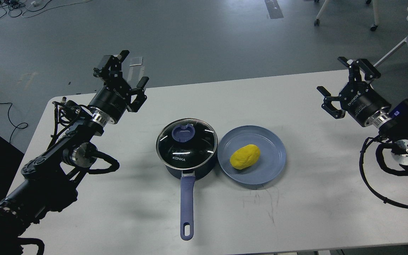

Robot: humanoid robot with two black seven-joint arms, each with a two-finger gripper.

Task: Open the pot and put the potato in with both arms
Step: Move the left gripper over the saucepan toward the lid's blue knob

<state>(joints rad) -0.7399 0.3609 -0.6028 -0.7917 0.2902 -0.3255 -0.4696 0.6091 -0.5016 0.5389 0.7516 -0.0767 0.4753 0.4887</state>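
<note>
On grey floor (204, 39), a scuffed white table (331, 212).

Our two arms (58, 156) are black, with looping black cables, shiny silver wrist rings, and white writing near each claw.

Bright, even overhead light, sharp focus throughout, soft faint shadows on the pale surface (296, 198), thin white glare streaks on the pot's glass lid (186, 143), slight wide-angle bending at edges

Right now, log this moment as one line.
pot: lid on | potato: on plate, right of pot | left gripper: open, empty, raised | right gripper: open, empty, raised
</note>
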